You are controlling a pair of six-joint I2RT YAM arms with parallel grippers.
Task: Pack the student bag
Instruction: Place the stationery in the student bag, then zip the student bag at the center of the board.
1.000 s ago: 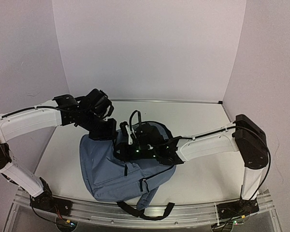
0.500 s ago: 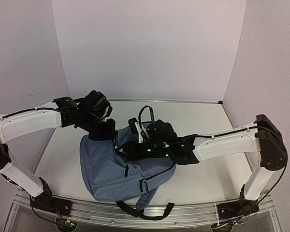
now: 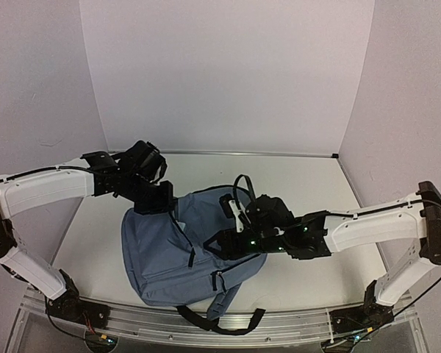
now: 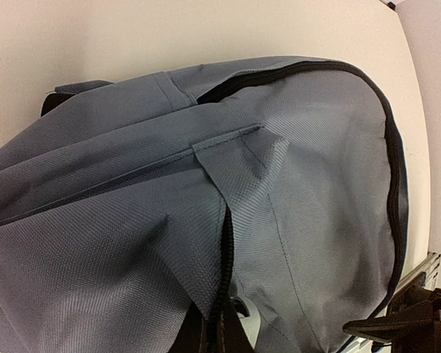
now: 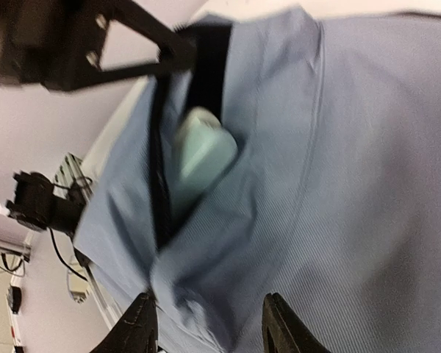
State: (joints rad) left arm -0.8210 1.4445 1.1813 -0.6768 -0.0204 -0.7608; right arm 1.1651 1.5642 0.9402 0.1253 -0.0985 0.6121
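Your bag [image 3: 169,257] is lying in the middle of the table [image 3: 309,184], near the front edge. The right gripper [image 5: 208,298] is pulling back from the bag's opening, where it was reaching in a second ago. Its two fingers are spreading partly apart and holding nothing. A pale green thing [image 5: 202,158] is sitting in the opening, so it looks like one thing is getting packed. The left gripper [image 3: 160,200] is still pinching the bag's edge tight, keeping the mouth open. You are seeing one bag, one green thing and two grippers.

Blue-grey student bag [image 3: 162,257] flat, centre-left, blk zips & straps, one zip opening agape.
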